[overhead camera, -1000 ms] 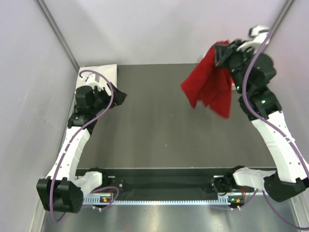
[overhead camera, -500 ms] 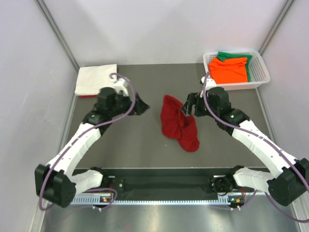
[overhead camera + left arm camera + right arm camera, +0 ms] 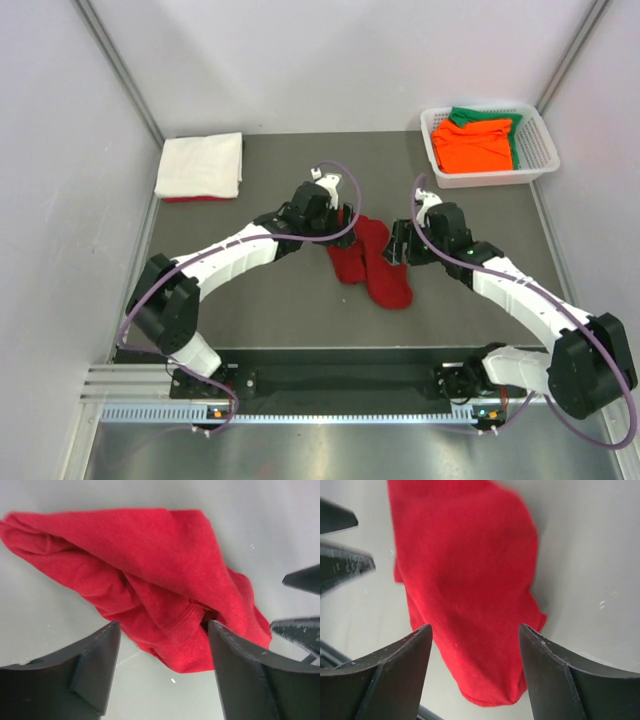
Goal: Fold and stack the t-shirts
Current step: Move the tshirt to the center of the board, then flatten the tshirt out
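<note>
A dark red t-shirt (image 3: 372, 264) lies crumpled in a heap at the middle of the dark table. My left gripper (image 3: 341, 226) stands at its left edge, open, with a bunched fold of the shirt (image 3: 150, 570) between and ahead of its fingers; in the left wrist view the gripper (image 3: 164, 630) grips nothing. My right gripper (image 3: 396, 246) is at the shirt's right edge, also open. In the right wrist view the gripper (image 3: 475, 630) straddles the red cloth (image 3: 470, 580) without pinching it. A folded white t-shirt (image 3: 200, 165) lies at the back left.
A white lattice basket (image 3: 492, 180) at the back right holds an orange t-shirt (image 3: 475, 145) and a green one (image 3: 487, 116). A red edge shows under the white shirt. Each wrist view shows the other gripper's fingers (image 3: 300, 605) (image 3: 340, 545) close by.
The right gripper, which held the red shirt up at the back right, let it go onto the table. Both arms have since swung in to the heap, the left from the back left.
</note>
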`<state>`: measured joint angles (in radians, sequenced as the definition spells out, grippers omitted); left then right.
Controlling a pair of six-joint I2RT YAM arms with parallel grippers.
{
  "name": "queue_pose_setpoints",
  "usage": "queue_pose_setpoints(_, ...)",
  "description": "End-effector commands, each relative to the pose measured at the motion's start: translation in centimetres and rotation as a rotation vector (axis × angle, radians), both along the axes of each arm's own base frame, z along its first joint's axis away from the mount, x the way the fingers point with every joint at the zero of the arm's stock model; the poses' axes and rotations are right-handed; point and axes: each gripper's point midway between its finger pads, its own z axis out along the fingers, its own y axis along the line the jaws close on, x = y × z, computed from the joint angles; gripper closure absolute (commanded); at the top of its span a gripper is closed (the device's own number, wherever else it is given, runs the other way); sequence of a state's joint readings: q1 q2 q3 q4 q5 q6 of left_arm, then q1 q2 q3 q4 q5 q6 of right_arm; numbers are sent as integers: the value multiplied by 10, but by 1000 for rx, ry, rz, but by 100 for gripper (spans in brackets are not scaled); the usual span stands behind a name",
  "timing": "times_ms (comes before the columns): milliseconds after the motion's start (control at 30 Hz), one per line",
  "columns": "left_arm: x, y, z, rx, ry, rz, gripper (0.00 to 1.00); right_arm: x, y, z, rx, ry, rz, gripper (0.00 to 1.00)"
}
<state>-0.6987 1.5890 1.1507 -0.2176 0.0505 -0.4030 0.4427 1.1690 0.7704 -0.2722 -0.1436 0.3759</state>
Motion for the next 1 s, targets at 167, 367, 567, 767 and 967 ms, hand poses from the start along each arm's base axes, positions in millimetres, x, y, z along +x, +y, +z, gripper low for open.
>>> queue_pose_setpoints(167, -4, -20, -38, -17, 97, 20, 39, -21, 25, -15, 107, -10, 128, 31)
queue_pose_setpoints(367, -4, -32, -50, -29, 152, -16, 59, -35, 35, -38, 94, 23, 122, 29)
queue_pose_setpoints(567, -2, -27, -24, -19, 109, -13, 100, -14, 27, -44, 41, 21, 8, 75)
queue_pose_setpoints(767, 7, 12, 49, 45, -50, 66, 100, 32, -8, 14, -68, -136, -200, 100)
queue_pose_setpoints(967, 7, 80, 159, 56, -304, 193, 100, 68, -61, 166, -169, -467, -369, 100)
